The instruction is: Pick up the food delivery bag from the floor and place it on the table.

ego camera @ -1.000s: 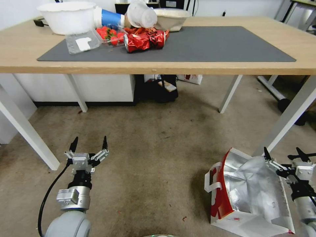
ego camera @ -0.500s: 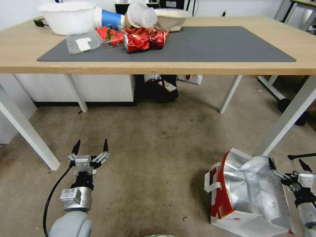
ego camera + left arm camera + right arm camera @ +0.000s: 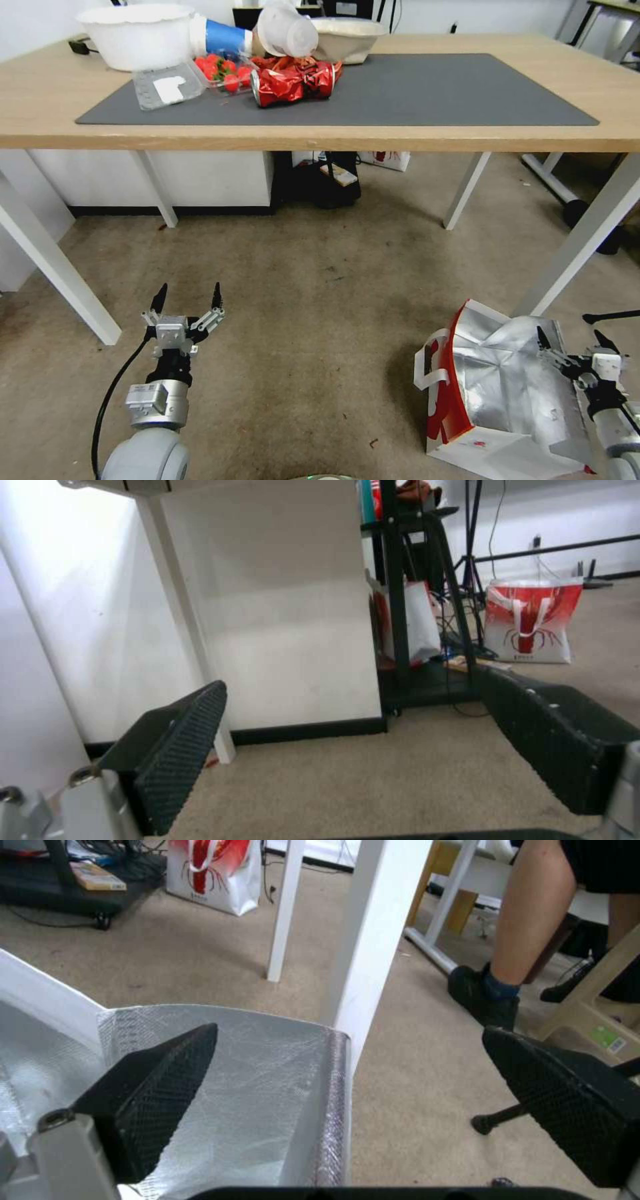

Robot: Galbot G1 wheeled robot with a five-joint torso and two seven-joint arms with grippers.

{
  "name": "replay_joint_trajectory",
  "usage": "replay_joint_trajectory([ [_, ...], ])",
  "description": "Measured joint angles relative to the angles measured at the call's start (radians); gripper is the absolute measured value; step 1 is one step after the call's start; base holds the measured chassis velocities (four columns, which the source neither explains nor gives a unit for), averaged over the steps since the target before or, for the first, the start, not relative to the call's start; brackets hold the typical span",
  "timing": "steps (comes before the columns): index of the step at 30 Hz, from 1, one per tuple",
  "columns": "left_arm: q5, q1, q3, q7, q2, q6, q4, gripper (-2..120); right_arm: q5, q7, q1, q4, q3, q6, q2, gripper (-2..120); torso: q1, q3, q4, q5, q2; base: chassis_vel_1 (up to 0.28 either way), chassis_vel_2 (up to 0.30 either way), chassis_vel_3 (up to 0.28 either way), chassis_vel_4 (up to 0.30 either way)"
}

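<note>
The food delivery bag (image 3: 493, 387) stands open on the floor (image 3: 320, 320) at the lower right, white with a red side panel, white strap handles and silver foil lining (image 3: 253, 1090). My right gripper (image 3: 572, 343) is open over the bag's right rim, one finger (image 3: 153, 1090) inside over the foil and the other finger (image 3: 567, 1100) outside the rim. My left gripper (image 3: 188, 299) hangs open above the carpet at the lower left, holding nothing. The table (image 3: 320, 137) with its dark grey mat (image 3: 427, 87) spans the top of the head view.
Bowls, cups, strawberries and a crushed red drink can (image 3: 293, 81) crowd the mat's left end. A white table leg (image 3: 587, 233) stands just behind the bag. Another red and white bag (image 3: 530, 620) sits under the table. A seated person's leg (image 3: 527, 930) is nearby.
My right gripper has dropped lower and now straddles the bag's right rim. My left gripper has sunk slightly and stays open.
</note>
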Motion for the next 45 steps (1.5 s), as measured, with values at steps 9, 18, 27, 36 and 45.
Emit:
replay_joint_trajectory([
  [9, 0.001, 0.008, -0.006, -0.001, -0.002, -0.007, -0.014, 89, 0.008, -0.005, 0.015, -0.033, -0.017, -0.030, -0.004, 80, 0.000, 0.000, 0.0000, 0.0001, 0.000, 0.000, 0.000, 0.000, 0.000],
  [18, 0.000, 0.012, -0.002, -0.003, -0.007, -0.007, -0.018, 89, 0.001, -0.008, 0.016, -0.040, -0.025, -0.040, 0.000, 56, 0.000, 0.000, 0.0000, 0.0001, 0.000, 0.000, 0.000, 0.000, 0.000],
  [27, -0.001, 0.009, -0.005, -0.002, -0.002, -0.008, -0.016, 89, 0.003, -0.008, 0.019, -0.047, -0.031, -0.039, 0.005, 22, 0.000, 0.000, 0.0000, -0.0001, 0.000, 0.000, 0.000, 0.000, 0.000],
  [36, -0.003, 0.008, -0.004, -0.001, -0.001, -0.014, -0.004, 89, 0.003, -0.006, 0.020, -0.053, -0.031, -0.034, 0.010, 0, 0.000, 0.000, 0.0000, 0.0000, 0.000, 0.000, 0.000, 0.000, 0.000],
  [45, -0.003, 0.008, -0.004, -0.002, 0.002, -0.019, -0.001, 89, 0.012, -0.001, 0.010, -0.048, -0.033, -0.028, 0.017, 0, 0.000, 0.000, -0.0001, -0.0001, 0.000, 0.000, 0.000, 0.000, 0.000],
])
